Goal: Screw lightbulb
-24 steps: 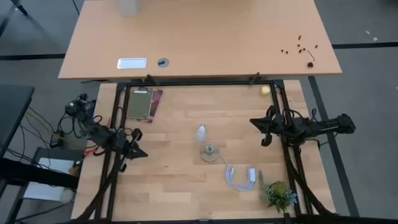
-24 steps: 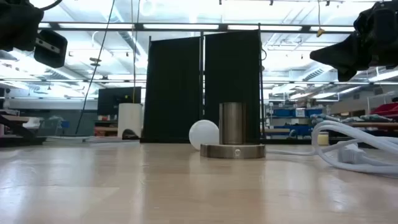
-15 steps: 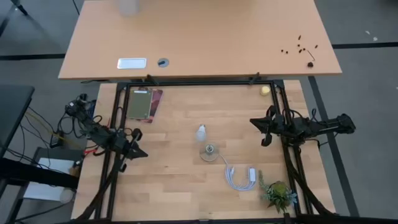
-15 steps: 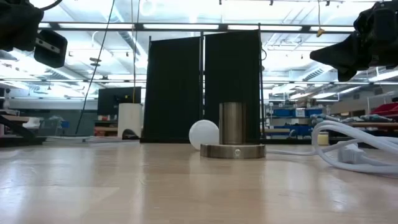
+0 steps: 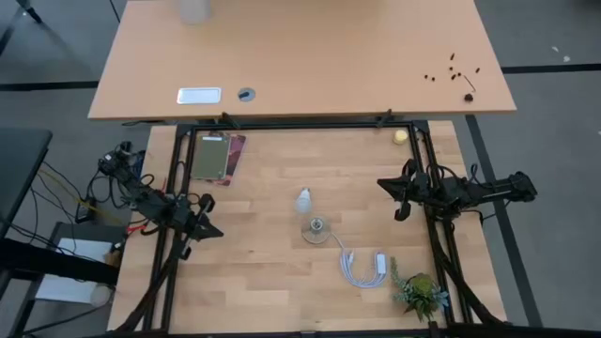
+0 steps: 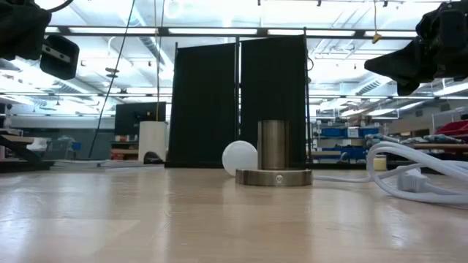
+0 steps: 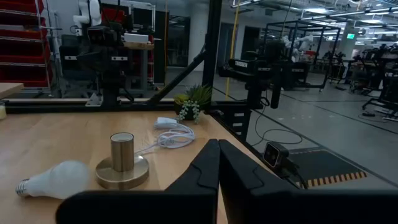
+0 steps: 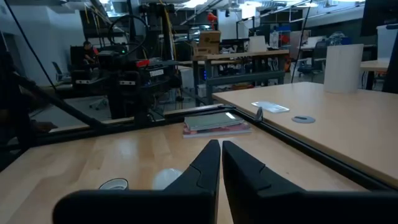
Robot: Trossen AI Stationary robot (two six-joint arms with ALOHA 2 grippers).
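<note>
Bulb [image 5: 303, 198] lying on its side on the table [image 5: 272, 272], just beside the socket [image 5: 316, 229], touched by neither arm. Left gripper [image 5: 208, 228] at the table's left edge, jaws closed and empty. Right gripper [image 5: 384, 184] at the right edge, jaws likewise closed and empty. Cable [image 5: 364, 268] near the socket.

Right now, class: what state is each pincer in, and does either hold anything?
Left pincer: closed, holding nothing.
Right pincer: closed, holding nothing.
</note>
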